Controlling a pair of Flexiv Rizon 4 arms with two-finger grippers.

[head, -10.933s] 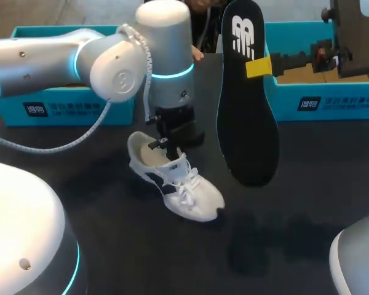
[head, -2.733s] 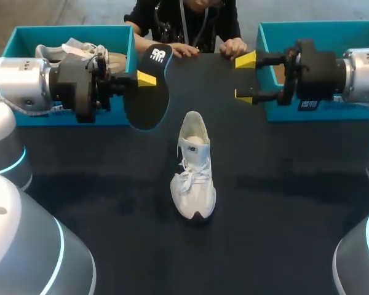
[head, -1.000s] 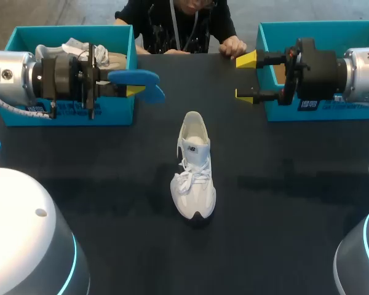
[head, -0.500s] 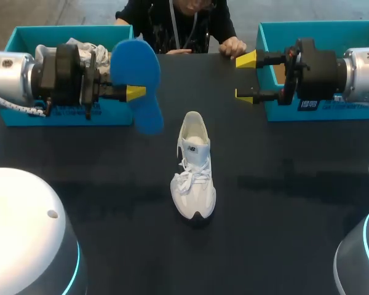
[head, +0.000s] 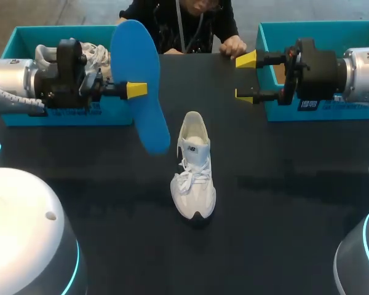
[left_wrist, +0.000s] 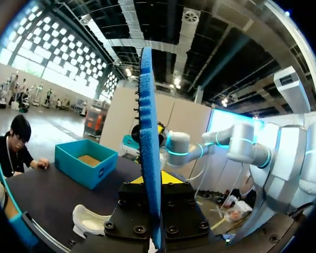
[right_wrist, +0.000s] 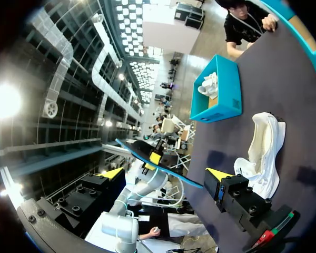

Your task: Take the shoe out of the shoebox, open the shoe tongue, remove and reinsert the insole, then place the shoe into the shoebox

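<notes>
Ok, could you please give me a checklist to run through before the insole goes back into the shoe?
1. Insole held in left gripper: ok, clamped near its middle.
2. Shoe upright on the table, opening up: ok.
3. Right gripper open and empty: ok.
4. Tongue pulled open enough: cannot tell.
5. Person's hand away from the shoe: ok, at the table's far edge.
</notes>
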